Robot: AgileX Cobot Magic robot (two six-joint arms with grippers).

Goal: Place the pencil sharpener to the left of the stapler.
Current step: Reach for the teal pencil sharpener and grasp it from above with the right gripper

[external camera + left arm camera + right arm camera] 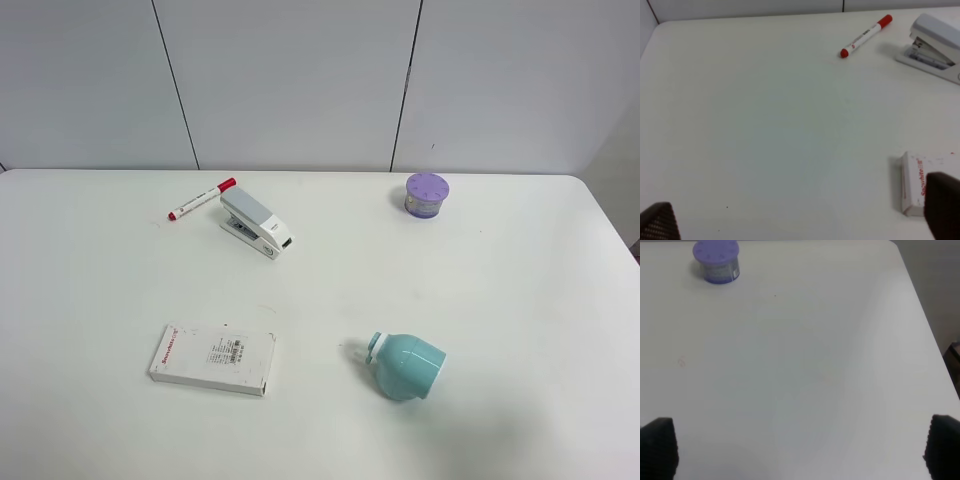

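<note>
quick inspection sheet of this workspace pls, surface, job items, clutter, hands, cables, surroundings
surface: white table, flat, nothing spilled that shows
job's things: teal pencil sharpener near the front, to the right of the stapler and well apart from it, so not yet placed
clutter: red-capped marker just left of the stapler; flat white box front left; purple container at the back
hands: left hand open, holding nothing; right hand open, holding nothing
cables: nothing seen
surroundings: pale panelled wall behind the table
</note>
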